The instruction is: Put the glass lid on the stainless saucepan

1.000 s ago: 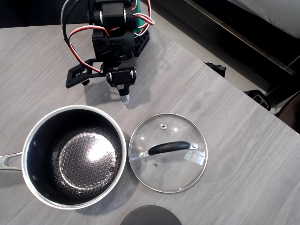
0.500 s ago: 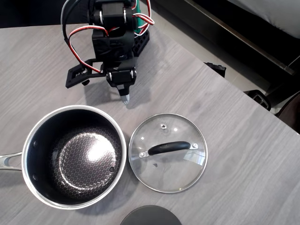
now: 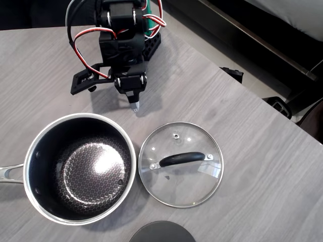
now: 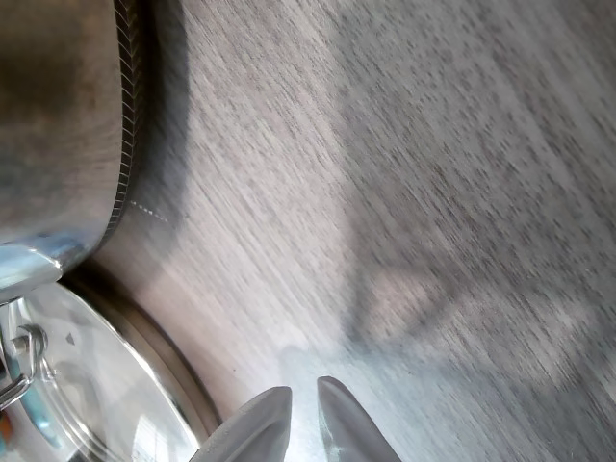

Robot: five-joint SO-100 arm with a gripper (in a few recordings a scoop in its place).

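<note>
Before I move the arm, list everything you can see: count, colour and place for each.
saucepan: one, shiny steel with a dark honeycomb inside, lower left of the overhead view, standing open, handle running off the left edge.
lid: one, clear glass with a steel rim and black handle, flat on the table just right of the saucepan.
dark disc: one, dark grey, at the bottom edge, partly cut off.
table: one, grey wood grain, under everything.
dark items: a few, black, off the table's right edge, too unclear to name.
arm: one, black with red and white wires, top of the overhead view.
gripper: one, pale fingers nearly together, holding nothing, above bare table beside the lid's rim.
</note>
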